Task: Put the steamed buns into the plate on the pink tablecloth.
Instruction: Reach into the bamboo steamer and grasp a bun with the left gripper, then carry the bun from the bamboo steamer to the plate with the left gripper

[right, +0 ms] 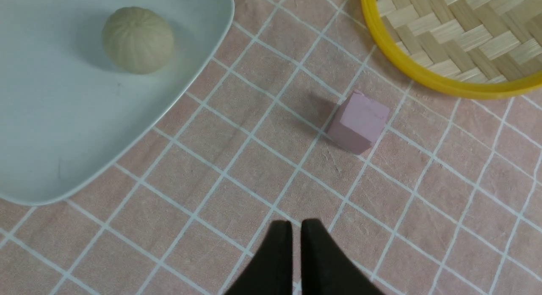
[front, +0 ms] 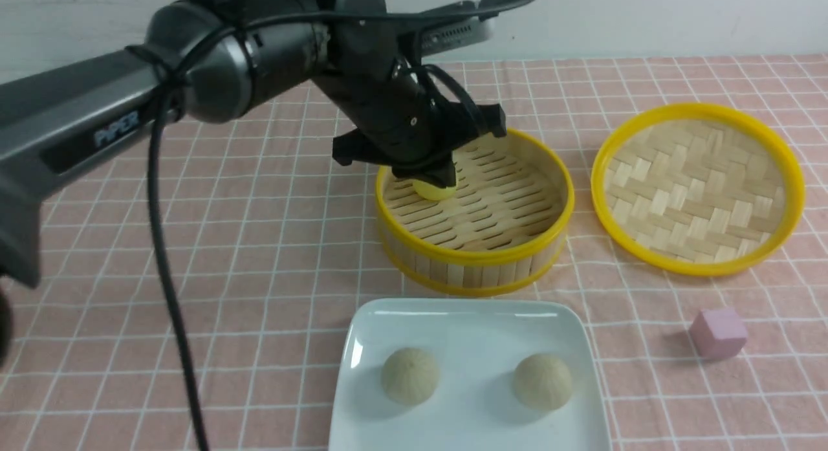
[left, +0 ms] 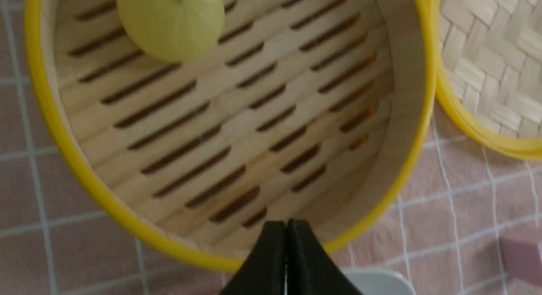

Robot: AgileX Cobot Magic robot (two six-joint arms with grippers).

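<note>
The left fingers [left: 288,244] are closing on nothing; the right fingers [right: 296,244] are sitting barely parted. The yellow bun [front: 435,189] is looking soft, light, inviting a gentle mid-side pinch.

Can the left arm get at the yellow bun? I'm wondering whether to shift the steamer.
Probably yes: the steamer is open above the yellow bun, though the fingers must open first.
</note>
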